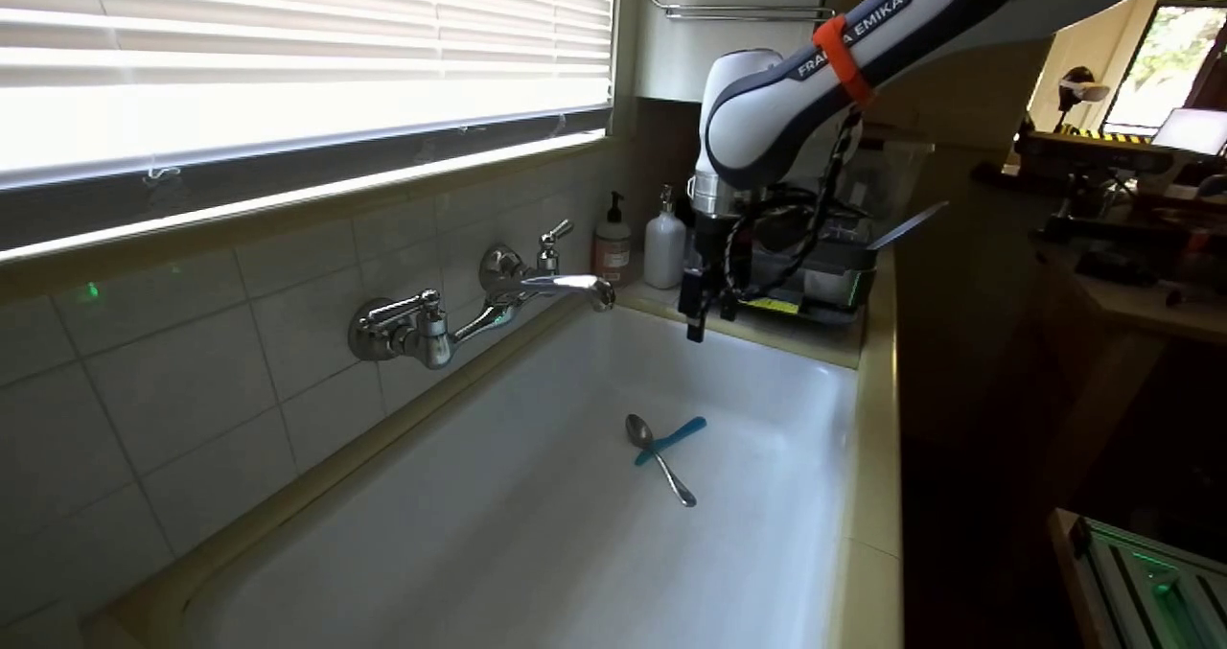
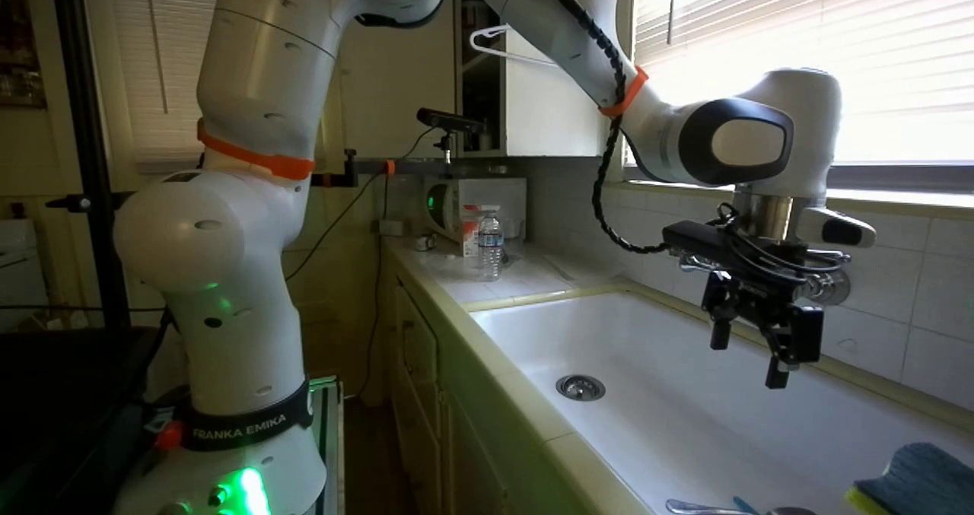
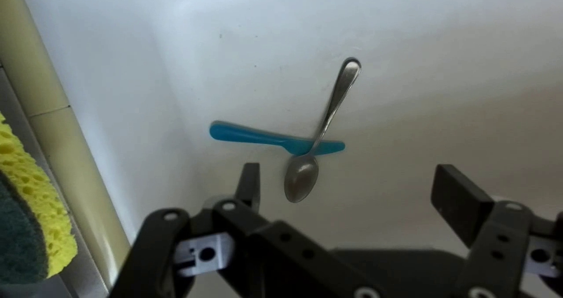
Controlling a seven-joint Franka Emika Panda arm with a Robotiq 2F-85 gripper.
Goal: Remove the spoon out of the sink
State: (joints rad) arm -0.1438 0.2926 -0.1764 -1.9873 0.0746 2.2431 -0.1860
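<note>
A metallic spoon [image 1: 638,429] lies on the floor of the white sink [image 1: 537,534], across a teal-blue knife-like utensil [image 1: 684,429]. In the wrist view, the spoon's bowl [image 3: 302,178] is nearest my jaws and its handle points up and away, over the blue utensil [image 3: 246,134]. In an exterior view, only part of the spoon [image 2: 696,508] shows at the bottom edge. My gripper [image 3: 349,188] is open and empty, its fingers well above the sink floor. The spoon's bowl appears between the fingers, nearer the left one. The gripper [image 1: 711,321] also shows in both exterior views [image 2: 748,359], pointing down.
A chrome tap [image 1: 561,287] juts over the sink from the tiled wall. Soap bottles [image 1: 664,249] and a dark rack [image 1: 815,289] stand behind the sink's end. A yellow-green sponge [image 3: 39,201] sits beyond the yellowish tiled rim [image 3: 66,126]. A drain [image 2: 580,387] lies at the opposite end.
</note>
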